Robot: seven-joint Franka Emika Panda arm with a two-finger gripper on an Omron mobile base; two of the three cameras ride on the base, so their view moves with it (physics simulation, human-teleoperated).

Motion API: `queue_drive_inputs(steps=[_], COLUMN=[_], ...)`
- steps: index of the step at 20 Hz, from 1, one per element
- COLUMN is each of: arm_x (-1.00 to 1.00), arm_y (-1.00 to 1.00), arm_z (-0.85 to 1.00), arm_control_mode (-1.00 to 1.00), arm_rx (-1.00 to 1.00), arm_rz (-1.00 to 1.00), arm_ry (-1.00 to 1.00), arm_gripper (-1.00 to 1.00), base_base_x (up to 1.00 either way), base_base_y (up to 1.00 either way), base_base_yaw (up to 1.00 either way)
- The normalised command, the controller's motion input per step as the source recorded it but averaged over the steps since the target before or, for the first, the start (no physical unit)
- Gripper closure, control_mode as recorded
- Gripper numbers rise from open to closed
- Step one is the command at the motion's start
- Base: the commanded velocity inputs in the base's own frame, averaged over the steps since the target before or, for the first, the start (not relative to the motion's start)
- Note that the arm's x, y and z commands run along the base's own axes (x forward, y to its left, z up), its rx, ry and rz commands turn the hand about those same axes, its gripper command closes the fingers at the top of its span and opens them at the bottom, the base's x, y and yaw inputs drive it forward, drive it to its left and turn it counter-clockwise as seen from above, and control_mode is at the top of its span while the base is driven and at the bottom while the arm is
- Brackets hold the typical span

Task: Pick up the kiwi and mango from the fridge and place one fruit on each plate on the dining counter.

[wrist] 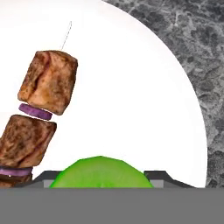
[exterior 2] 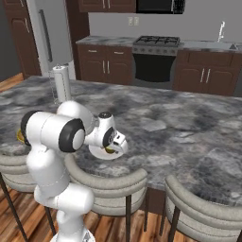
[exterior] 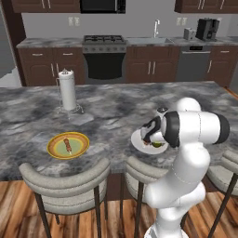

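the two-finger dark-tipped tool (wrist: 100, 183) sat low over the small round white plate (wrist: 144, 87) on the grey marbled stone desk (exterior: 116, 107), its fingers drawn narrow around the yellow-green roundish kiwi (wrist: 100, 173), which bulged up between them at the near edge of the plate. a skewer of brown meat chunks and purple onion slices (wrist: 39, 113) already lay on that plate, just beside the kiwi. my judgement: if the fingers parted while the fruit was not yet resting on the plate, it could roll off the rim onto the desk, or knock into the skewer.

the hand view gave the kiwi, the skewer and the plate's edge close up. the left base view added the yellow plate with a darker rim (exterior: 68, 145), well apart to the left, with its own small skewer, and the paper towel roll on its wire stand (exterior: 68, 90). the mango was not to be made out anywhere.
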Motion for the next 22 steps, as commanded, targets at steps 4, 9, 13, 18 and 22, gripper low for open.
queue_drive_inputs(steps=[4, 9, 13, 18, 22], arm_x=[0.01, -0.28, -0.35, -0.50, -0.66], arm_y=[0.00, -0.01, -0.02, 0.00, 0.07], arm_z=[-0.06, 0.21, 0.63, 0.98, 0.97], arm_control_mode=[-1.00, -1.00, -1.00, -1.00, -1.00], arm_rx=[0.00, 0.00, 0.00, 0.00, 0.00], arm_rz=[0.00, 0.00, 0.00, 0.03, 0.11], arm_ry=[-0.01, -0.05, -0.14, -0.23, -0.23], arm_gripper=[-1.00, -1.00, -1.00, -1.00, -1.00], base_base_x=[0.00, 0.00, 0.00, 0.00, 0.00], base_base_y=[0.00, 0.00, 0.00, 0.00, 0.00], base_base_yaw=[0.00, 0.00, 0.00, 0.00, 0.00])
